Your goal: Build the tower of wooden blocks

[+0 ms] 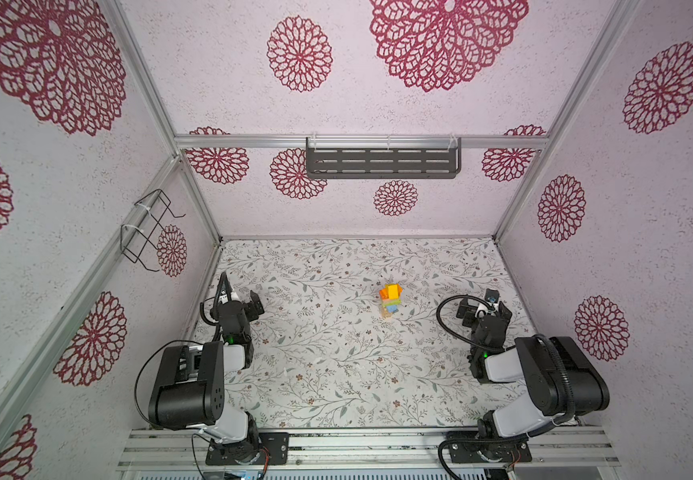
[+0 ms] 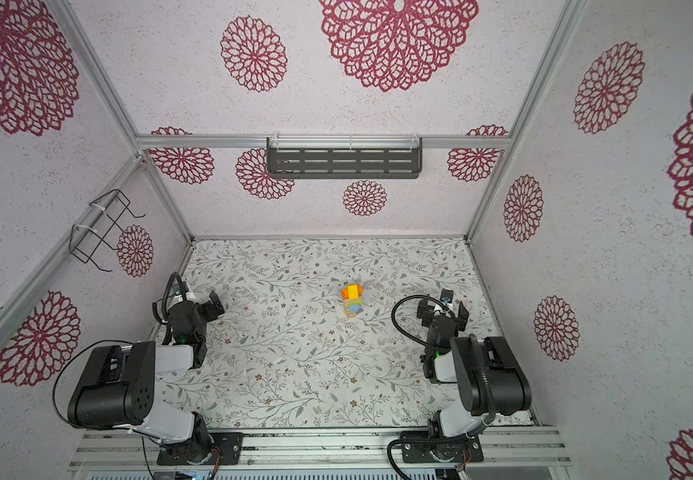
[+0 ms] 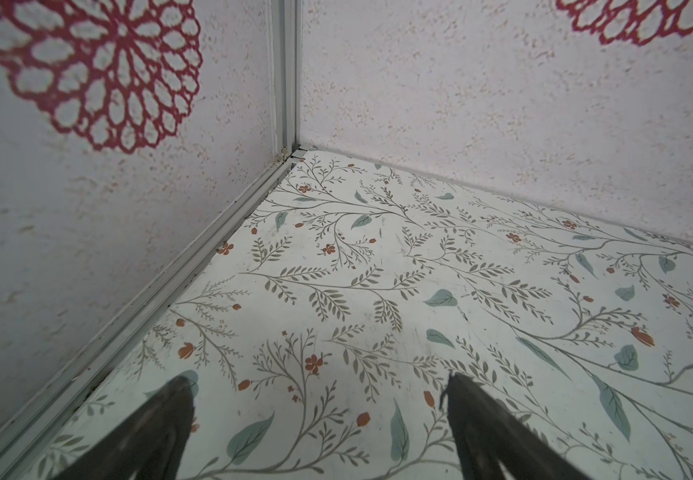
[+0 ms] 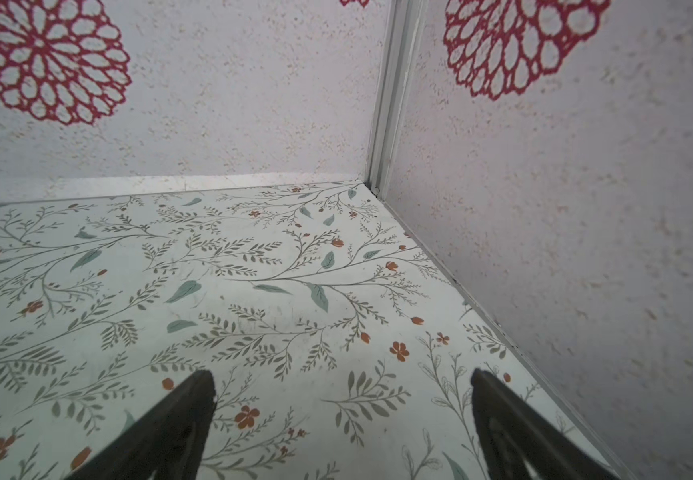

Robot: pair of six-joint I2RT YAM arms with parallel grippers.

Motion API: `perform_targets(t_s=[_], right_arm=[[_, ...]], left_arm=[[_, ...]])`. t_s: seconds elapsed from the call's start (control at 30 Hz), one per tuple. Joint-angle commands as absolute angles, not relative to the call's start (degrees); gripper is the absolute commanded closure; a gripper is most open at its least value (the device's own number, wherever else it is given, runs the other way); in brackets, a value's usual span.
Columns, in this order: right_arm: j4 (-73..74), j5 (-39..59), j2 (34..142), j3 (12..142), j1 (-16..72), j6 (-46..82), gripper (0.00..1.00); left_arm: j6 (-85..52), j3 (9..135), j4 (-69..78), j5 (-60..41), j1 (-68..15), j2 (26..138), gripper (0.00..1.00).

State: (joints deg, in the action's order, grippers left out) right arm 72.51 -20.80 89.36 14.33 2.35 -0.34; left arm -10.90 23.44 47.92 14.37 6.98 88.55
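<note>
Because the wood block tower (image 1: 390, 300) is standing alone near the middle of the desk (image 1: 336, 374), with orange and yellow pieces on top and green, blue and plain wood below, both arms are sitting well apart from it, probably so that nothing brushes the narrow stack. The left end effector (image 3: 319, 384) is hanging over bare desk near the left wall, its jaws spread wide and gripping nothing. The right end effector (image 4: 342, 378) is doing likewise near the right wall. No loose blocks are showing in both top views, so the build is looking complete.
</note>
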Motion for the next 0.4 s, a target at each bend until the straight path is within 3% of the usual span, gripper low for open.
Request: perform_targets(t_s=[0.0, 0.37], right_arm=[[69.77, -18.98, 88.07, 14.17, 3.17, 1.5, 0.01], [70.32, -19.01, 88.24, 14.04, 3.95, 0.97, 0.01]], left_arm=[[-8.74, 24.0, 50.34, 14.68, 6.55, 88.85, 0.03], [-8.75, 24.04, 50.36, 14.68, 6.59, 88.86, 0.03]])
